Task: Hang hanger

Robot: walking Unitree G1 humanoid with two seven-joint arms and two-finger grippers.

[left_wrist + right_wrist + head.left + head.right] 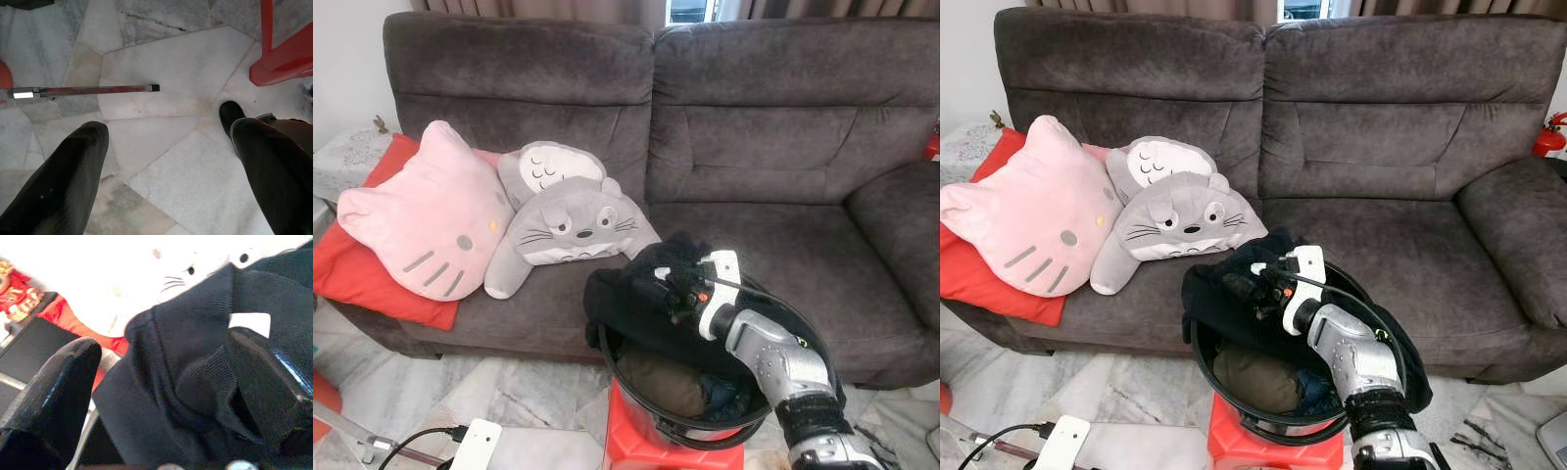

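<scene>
No hanger can be made out here; what lies at hand is a black knitted garment draped over the far rim of a round black laundry basket, which stands on a red stool in front of the dark grey sofa. The right tool reaches in over the basket, and in the right wrist view its two fingers stand wide apart with folds of the knit bunched between them, not yet pinched. The fabric looks soft, limp and light, so it will likely sag and slide unless gripped at a thick fold, the collar near the white label seeming the firmest place. More clothes lie inside the basket. The left tool hangs idle over the marble floor, fingers spread and empty. Cat-shaped cushions rest on the sofa, side by side.
</scene>
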